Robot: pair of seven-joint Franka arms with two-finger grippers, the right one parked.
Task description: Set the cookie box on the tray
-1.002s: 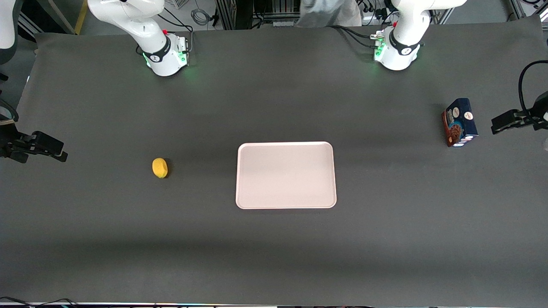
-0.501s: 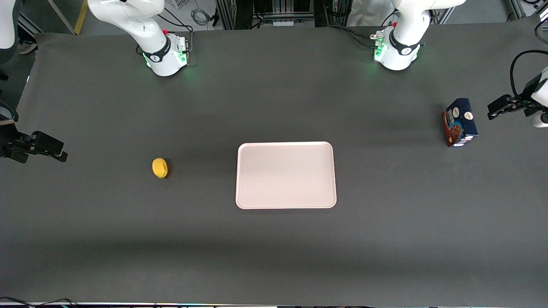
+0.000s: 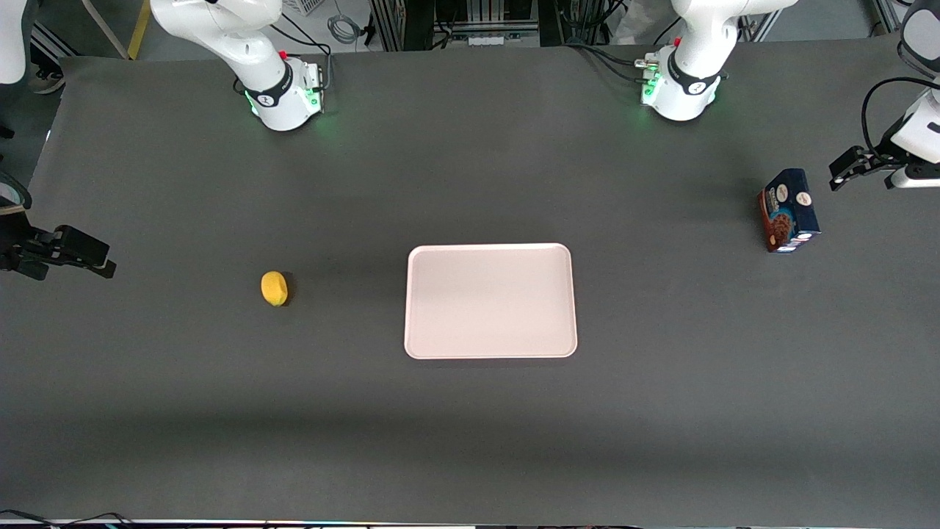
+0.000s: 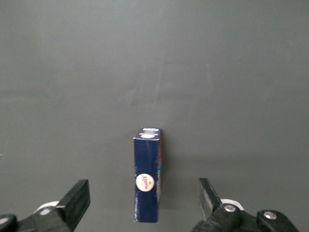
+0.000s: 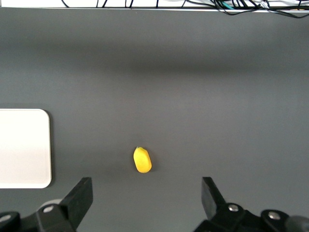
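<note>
— Where is the working arm right now?

— Its gripper (image 3: 843,170) hangs in the air at the working arm's end of the table (image 3: 470,426), just beside the cookie box (image 3: 789,211) but not touching it. The wrist reaches in from the table's edge, with the fingers (image 4: 77,198) aimed toward the box. In the wrist view the two fingers stand wide apart, with the box showing in the gap between them and nothing gripped.

— And the box itself?

— It lies on the table on a long narrow side, well apart from the tray (image 3: 490,301). Its long axis runs level, from front to back. The broad face with the brown cookie picture is turned toward the parked arm's end of the table, and a narrow navy side with a white round logo faces up.

— The tray?

— It lies flat near the middle of the table, its long sides running along the table's length. A small yellow lump (image 3: 274,288) sits on the table toward the parked arm's end.
</note>
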